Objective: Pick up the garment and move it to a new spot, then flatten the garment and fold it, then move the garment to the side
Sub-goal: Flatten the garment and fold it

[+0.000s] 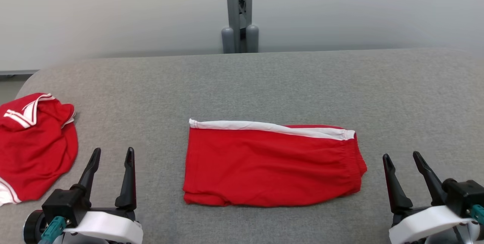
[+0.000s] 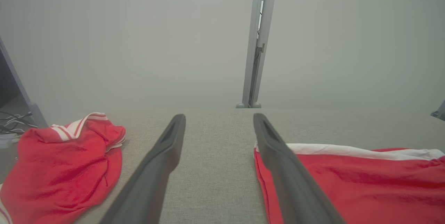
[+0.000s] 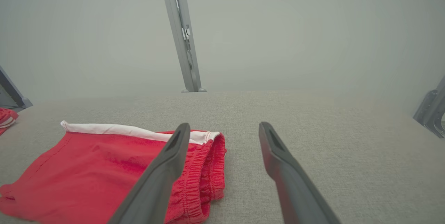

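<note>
The garment [image 1: 272, 168] is a pair of red shorts folded into a flat rectangle, with a white band along its far edge and the elastic waist at the right. It lies at the middle of the grey table [image 1: 264, 85]. My left gripper [image 1: 113, 150] stands open at the lower left, clear of the garment's left edge. My right gripper [image 1: 401, 155] stands open at the lower right, just beyond the waistband. In the left wrist view the garment [image 2: 365, 185] lies right of my open left gripper [image 2: 219, 116]. In the right wrist view the garment [image 3: 104, 172] lies left of my open right gripper [image 3: 224, 125].
A second red garment with white stripes [image 1: 34, 145] lies crumpled at the table's left edge, left of my left gripper, and shows as a heap [image 2: 62, 168] in the left wrist view. A grey metal post [image 1: 240, 9] stands behind the far edge.
</note>
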Motion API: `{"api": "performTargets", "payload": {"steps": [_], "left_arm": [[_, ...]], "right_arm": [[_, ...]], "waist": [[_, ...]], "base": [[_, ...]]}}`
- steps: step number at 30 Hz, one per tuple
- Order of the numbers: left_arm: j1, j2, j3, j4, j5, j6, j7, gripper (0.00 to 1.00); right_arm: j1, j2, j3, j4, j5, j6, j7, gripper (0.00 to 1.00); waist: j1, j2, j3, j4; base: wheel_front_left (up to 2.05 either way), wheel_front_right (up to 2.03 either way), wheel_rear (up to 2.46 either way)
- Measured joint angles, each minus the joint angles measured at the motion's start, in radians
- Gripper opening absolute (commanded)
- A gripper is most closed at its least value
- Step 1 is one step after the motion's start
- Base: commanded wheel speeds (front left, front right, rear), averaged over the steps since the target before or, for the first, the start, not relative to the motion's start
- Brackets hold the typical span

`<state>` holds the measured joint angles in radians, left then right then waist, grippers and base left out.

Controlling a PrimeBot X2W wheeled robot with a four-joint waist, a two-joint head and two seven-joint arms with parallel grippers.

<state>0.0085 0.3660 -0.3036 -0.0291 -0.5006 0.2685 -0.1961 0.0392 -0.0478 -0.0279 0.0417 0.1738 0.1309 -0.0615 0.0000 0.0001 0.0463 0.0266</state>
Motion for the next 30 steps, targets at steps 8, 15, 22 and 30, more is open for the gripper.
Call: {"api": "performTargets", "payload": {"steps": [8,15,22,30], "left_arm": [[-0.031,-0.016,-0.018,0.030,-0.008,-0.019,0.000,1.00],[-0.050,-0.030,-0.018,0.073,-0.025,-0.037,-0.017,1.00],[-0.083,-0.040,-0.023,0.092,-0.025,-0.051,-0.033,1.00],[-0.120,-0.055,-0.035,0.112,-0.021,-0.067,-0.042,1.00]], "right_arm": [[-0.078,0.000,0.035,0.128,-0.001,0.000,0.020,1.00],[-0.145,0.001,0.033,0.318,0.022,0.000,-0.023,1.00],[-0.222,0.001,-0.014,0.483,0.001,0.000,-0.072,1.00],[-0.300,0.000,0.005,0.633,0.053,0.000,-0.117,1.00]], "waist": [[0.0000,0.0000,0.027,0.067],[0.0000,0.0000,0.058,0.122],[0.0000,-0.0001,0.110,0.139],[0.0000,0.0000,0.144,0.129]], "base": [[0.00,0.00,0.00],[0.00,0.00,0.00],[0.00,0.00,0.00],[0.00,0.00,0.00]]}}
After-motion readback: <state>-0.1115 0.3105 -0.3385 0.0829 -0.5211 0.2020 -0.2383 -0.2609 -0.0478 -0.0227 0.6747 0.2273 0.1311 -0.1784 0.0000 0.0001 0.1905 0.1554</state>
